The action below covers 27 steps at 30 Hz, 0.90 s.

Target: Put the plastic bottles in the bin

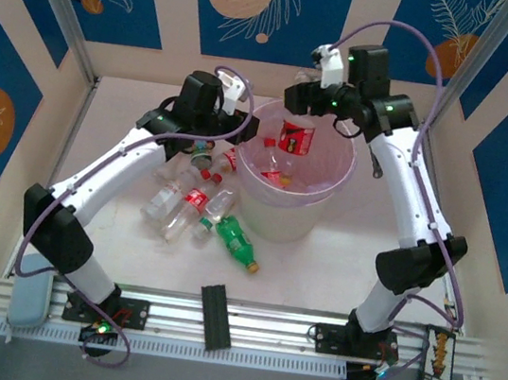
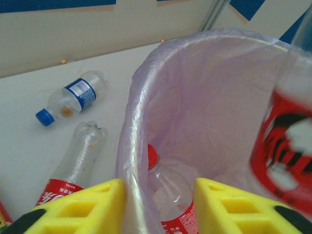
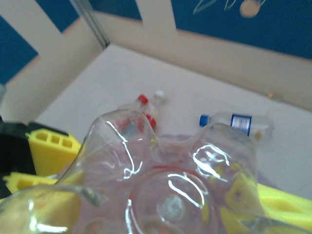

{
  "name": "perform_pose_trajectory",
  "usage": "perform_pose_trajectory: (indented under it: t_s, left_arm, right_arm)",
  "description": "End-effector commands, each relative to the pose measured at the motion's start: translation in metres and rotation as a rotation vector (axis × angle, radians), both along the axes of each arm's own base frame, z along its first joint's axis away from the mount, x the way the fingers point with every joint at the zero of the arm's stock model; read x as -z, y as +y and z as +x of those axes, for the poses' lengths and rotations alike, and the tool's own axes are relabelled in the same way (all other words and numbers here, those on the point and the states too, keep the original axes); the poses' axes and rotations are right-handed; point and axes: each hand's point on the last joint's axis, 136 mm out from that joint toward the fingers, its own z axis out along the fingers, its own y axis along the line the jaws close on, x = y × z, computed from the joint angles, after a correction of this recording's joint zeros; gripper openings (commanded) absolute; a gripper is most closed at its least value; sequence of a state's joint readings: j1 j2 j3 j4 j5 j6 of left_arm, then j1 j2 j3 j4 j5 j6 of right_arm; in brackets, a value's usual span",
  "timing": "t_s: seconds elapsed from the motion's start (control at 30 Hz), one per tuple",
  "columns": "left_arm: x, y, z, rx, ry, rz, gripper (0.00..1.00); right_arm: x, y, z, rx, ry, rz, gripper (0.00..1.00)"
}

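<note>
Bottle [image 1: 295,139] with a red label hangs over the bin [image 1: 278,220], its clear bottom squeezed tight in the right gripper [image 3: 156,190]. 1 red-capped bottle [image 2: 170,195] lies inside the bin. At the bin's left rim sits the left gripper [image 2: 158,204], partly open around the bag's edge and holding nothing. Other bottles [image 1: 185,201] lie on the table [image 1: 319,267], just left of the bin.

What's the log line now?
left fingers astride bin rim | right fingers holding red-label bottle over bin | loose bottles on table
</note>
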<state>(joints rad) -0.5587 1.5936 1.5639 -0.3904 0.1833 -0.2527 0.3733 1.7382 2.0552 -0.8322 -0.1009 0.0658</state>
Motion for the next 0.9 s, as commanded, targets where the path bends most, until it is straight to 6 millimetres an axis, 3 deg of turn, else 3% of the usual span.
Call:
perform_pose_trajectory:
  t_s: [0.0,0.4,0.7,0.87]
  left_arm:
    - [-0.002,-0.010,0.000,0.020,0.018,-0.020,0.40]
    - [0.009,-0.013,0.007,0.007,0.050,-0.007,0.31]
    - [0.009,-0.014,0.009,0.005,0.048,-0.009,0.29]
    - [0.009,-0.014,0.009,0.005,0.048,-0.010,0.28]
  right_arm:
    - [0.032,0.004,0.000,-0.027,0.026,-0.091,0.54]
    - [0.119,0.029,-0.009,-0.145,0.098,-0.174,0.53]
    - [0.159,0.035,-0.007,-0.137,0.161,-0.175,0.55]
    - [0.176,0.033,-0.006,-0.111,0.173,-0.186,0.64]
